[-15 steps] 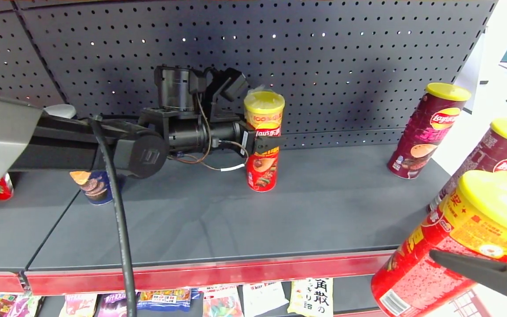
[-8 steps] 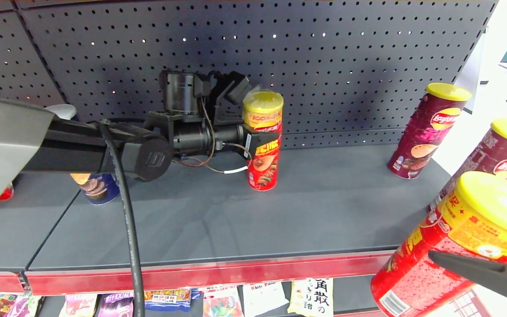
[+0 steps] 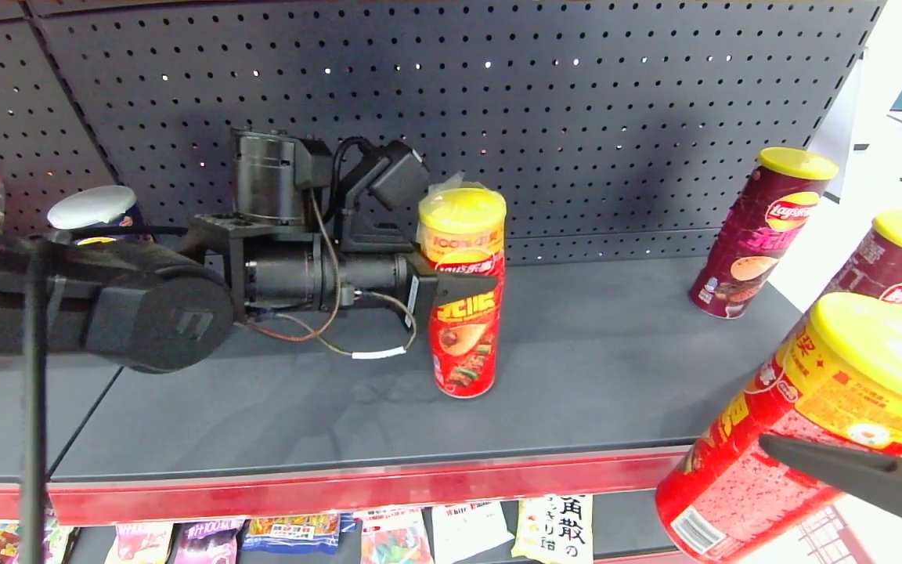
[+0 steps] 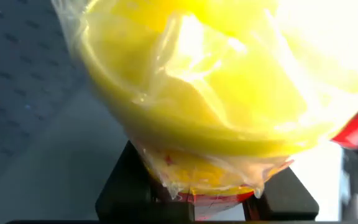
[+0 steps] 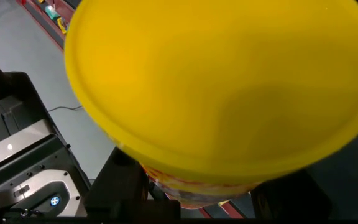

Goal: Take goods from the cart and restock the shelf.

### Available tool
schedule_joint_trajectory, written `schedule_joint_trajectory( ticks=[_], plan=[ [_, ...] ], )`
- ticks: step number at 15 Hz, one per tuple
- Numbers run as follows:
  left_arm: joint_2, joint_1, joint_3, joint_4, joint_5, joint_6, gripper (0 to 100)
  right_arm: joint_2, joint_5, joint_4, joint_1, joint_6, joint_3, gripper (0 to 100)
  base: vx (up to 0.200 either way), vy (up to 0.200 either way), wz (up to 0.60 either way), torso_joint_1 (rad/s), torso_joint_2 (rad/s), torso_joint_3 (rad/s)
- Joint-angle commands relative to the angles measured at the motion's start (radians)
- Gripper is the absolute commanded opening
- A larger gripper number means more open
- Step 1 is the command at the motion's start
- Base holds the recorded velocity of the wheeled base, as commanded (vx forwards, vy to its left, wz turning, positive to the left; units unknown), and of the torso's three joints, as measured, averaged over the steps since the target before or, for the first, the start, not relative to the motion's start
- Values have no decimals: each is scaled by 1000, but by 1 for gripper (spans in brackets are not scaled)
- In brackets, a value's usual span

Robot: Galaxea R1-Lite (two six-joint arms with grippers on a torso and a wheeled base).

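Red can (image 3: 463, 345) between left fingers (image 3: 460, 283) — tilted can (image 3: 733, 486) between right fingers (image 3: 850, 471).

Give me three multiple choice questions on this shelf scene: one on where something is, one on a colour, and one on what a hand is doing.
1. Where is the left can, held by the left hand?
A. at the middle of the shelf
B. on the lower shelf
C. at the shelf's right end

2. What colour is the blue can's lid?
A. yellow
B. red
C. white

3. The right hand is:
A. open and empty
B. shut on the right can
C. shut on a bag

Answers:
1 A, it stands upright mid-shelf in the head view.
2 C, a white lid shows behind the left arm.
3 B, a finger lies across the can's side.
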Motion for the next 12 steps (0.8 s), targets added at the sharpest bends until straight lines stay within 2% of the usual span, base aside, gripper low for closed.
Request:
schedule_joint_trajectory(
  ticks=[1,2,3,8,12],
  plan=[
    [-74,-16,82,-4,-1,44,0,7,1,0,1,-1,-4,0,0,0,0,0,0,0],
    [-84,-14,109,-4,-1,71,0,10,1,0,1,-1,-4,0,0,0,0,0,0,0],
    [-94,-14,121,-2,-1,76,0,10,1,0,3,-1,-6,0,0,0,0,0,0,0],
    [-174,-16,228,-2,-6,79,0,10,3,0,4,-1,-4,0,0,0,0,0,0,0],
    [-194,-19,268,-4,-4,82,0,12,3,0,6,-1,-12,0,0,0,0,0,0,0]
  ],
)
